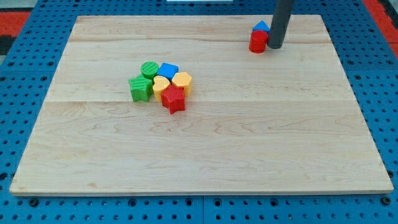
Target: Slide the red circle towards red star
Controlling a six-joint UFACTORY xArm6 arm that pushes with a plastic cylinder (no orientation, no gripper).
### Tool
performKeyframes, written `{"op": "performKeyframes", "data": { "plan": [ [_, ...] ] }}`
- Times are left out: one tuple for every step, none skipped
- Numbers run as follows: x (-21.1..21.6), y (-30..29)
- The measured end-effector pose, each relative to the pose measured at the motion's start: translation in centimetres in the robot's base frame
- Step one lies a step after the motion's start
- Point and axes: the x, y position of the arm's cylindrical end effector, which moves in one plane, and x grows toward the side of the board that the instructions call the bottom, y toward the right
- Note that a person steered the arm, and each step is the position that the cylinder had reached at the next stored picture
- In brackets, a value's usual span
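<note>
The red circle (258, 42) stands near the view's top right of the wooden board, with a blue triangle (262, 27) touching its upper side. My tip (274, 46) is down on the board right beside the red circle, on its right, touching or nearly touching it. The red star (174, 99) lies left of the board's middle, at the lower right of a tight cluster of blocks, far to the lower left of the red circle.
The cluster holds a green circle (149, 70), a blue block (168, 70), a green block (140, 89), a yellow heart (160, 84) and a yellow hexagon (182, 81). The wooden board (249, 149) lies on a blue pegboard.
</note>
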Motion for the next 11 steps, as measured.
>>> {"op": "performKeyframes", "data": {
  "plan": [
    [-0.2,1.0],
    [-0.2,1.0],
    [-0.5,1.0],
    [-4.4,-0.2],
    [-1.4,-5.0],
    [0.6,-3.4],
    [6.3,-2.0],
    [4.7,-1.9],
    [-0.1,-2.2],
    [2.6,-5.5],
    [7.7,-6.9]
  ]
}}
